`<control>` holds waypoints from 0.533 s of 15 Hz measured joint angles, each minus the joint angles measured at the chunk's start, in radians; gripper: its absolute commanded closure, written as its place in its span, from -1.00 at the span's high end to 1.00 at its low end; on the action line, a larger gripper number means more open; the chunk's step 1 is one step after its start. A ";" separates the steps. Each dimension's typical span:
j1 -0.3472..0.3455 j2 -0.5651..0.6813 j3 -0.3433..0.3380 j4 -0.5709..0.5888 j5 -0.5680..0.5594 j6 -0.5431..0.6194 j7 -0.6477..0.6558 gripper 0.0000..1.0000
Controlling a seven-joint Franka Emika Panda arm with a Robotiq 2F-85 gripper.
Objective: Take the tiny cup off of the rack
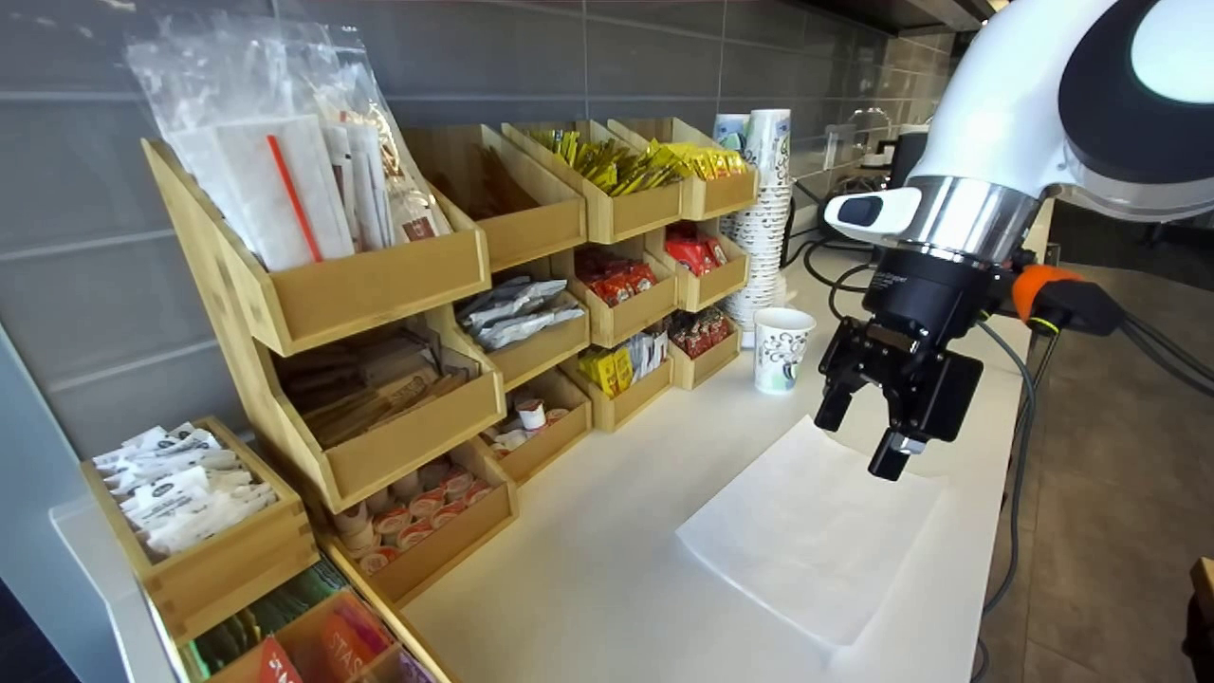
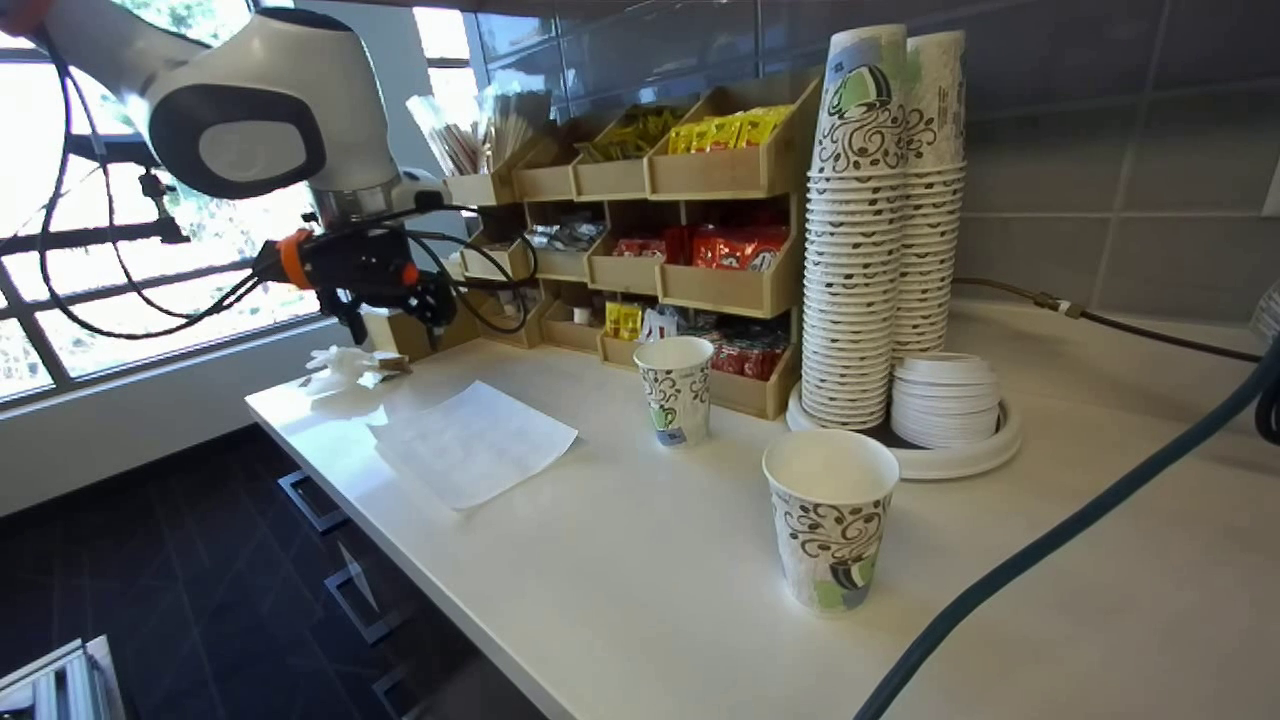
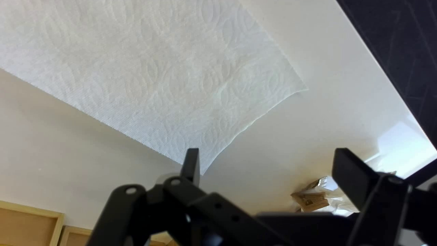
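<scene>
Pincer (image 1: 860, 436) hung in the air over the tabletop (image 1: 588, 569), jaws spread wide, gripping nothing. White arm (image 1: 986, 133) reached down to it.

Tiny cup (image 1: 531, 415) sat in the rack (image 1: 379, 294), well apart from the pincer: little pale tub, sticking up in a bottom-tier bin (image 1: 555, 452). Neighbouring bin (image 1: 455, 555) held a batch of reddish-topped tubs (image 1: 422, 526) (couldn't tell which single one the task meant, so took the one sticking up).

Paper sheet (image 1: 820, 531) lay on the tabletop below the pincer's level, one edge a bit wavy.

Rest of the rack: yellow packets (image 1: 716, 163) up top, red packets (image 1: 621, 285) in the middle tier with silver packets (image 1: 522, 308) next door. Bag of straws (image 1: 303, 199) leaned at the end of the top tier.

One paper cup (image 2: 676, 390) stood upright near the rack's bottom bins; another paper cup (image 2: 830, 530) stood upright near a round white tray (image 2: 960, 462). Tall cup stacks (image 2: 850, 280) rose beside the rack, with a pile of lids (image 2: 945, 400) on the tray next to them.
</scene>
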 measured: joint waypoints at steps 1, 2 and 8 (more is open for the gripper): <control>0.000 0.000 0.000 0.000 0.000 0.000 0.000 1.00; 0.000 0.000 0.000 0.000 0.000 0.000 0.000 1.00; -0.021 0.001 0.023 0.000 0.000 0.001 0.000 1.00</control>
